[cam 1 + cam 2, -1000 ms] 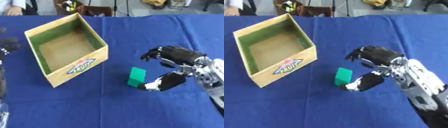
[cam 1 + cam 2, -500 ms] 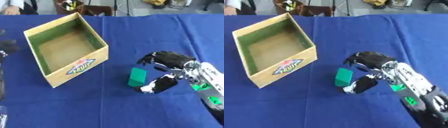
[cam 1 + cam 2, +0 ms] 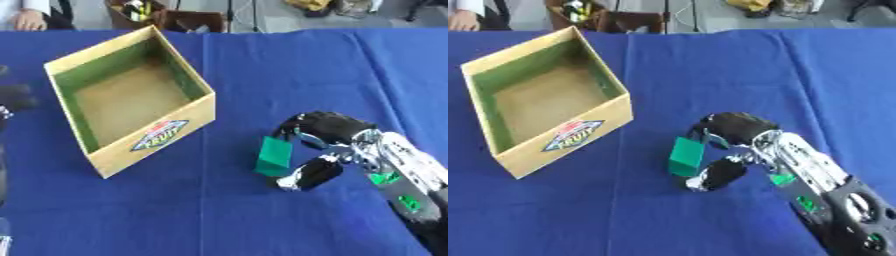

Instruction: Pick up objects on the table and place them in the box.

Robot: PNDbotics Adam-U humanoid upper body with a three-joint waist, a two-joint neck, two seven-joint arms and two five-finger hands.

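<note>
A small green block [image 3: 274, 156] stands on the blue tablecloth, right of the cardboard box [image 3: 157, 139]. The box has green inner walls and a colourful label on its near wall, and nothing shows inside it. My right hand [image 3: 331, 131] reaches in from the lower right. Its curled fingers [image 3: 707, 131] lie against the block's upper right corner, and its thumb [image 3: 304, 176] sits by the block's lower right, so the block is between them. A dark blurred shape at the left edge is my left hand [image 3: 16, 96].
Blue cloth [image 3: 315, 70] covers the whole table. Beyond the far edge stand a brown container with items [image 3: 140, 11] and other clutter, and a person's hand [image 3: 29, 20] rests at the far left corner.
My right hand has slid left and closed round the green block. The block stays in the same spot on the cloth. The box has not moved.
</note>
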